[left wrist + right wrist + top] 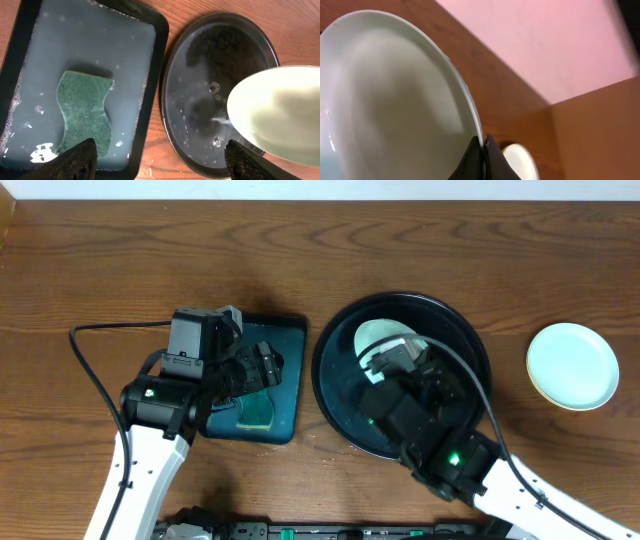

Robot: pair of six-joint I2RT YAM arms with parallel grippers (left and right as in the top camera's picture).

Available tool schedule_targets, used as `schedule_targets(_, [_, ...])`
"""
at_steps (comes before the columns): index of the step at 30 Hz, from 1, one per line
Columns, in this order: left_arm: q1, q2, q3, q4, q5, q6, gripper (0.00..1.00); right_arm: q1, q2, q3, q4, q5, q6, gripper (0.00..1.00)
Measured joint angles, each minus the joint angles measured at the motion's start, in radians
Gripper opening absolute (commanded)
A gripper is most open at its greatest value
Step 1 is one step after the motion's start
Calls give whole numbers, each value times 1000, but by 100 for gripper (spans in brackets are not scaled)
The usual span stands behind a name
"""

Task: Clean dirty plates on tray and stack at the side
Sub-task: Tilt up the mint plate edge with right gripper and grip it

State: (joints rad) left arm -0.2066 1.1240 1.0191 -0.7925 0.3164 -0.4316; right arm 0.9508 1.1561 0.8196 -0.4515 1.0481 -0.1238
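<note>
My right gripper (482, 150) is shut on the rim of a pale mint plate (390, 100) and holds it tilted above the large round black tray (340, 400). That plate shows in the overhead view (378, 335) and in the left wrist view (280, 115). The black tray is wet and holds no other plate (200, 90). Two plates, mint on top of pale yellow, are stacked on the table at the right (572, 365); the stack also shows in the right wrist view (520, 160). My left gripper (160, 162) is open and empty, above the right part of the teal tray.
A dark teal rectangular tray (285, 395) with soapy water holds a green sponge (255, 412), left of the black tray; both show in the left wrist view, the teal tray (155, 90) and the sponge (85, 115). The left arm's cable (90, 370) loops over the table at left.
</note>
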Motion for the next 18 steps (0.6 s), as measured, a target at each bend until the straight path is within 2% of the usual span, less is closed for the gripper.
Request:
schedule_targets(9, [0, 0, 0, -1, 0, 1, 83, 142, 0, 0, 26, 221, -129, 1])
schedule_targets(18, [0, 0, 0, -1, 0, 3, 83, 187, 0, 0, 56, 290, -187, 1])
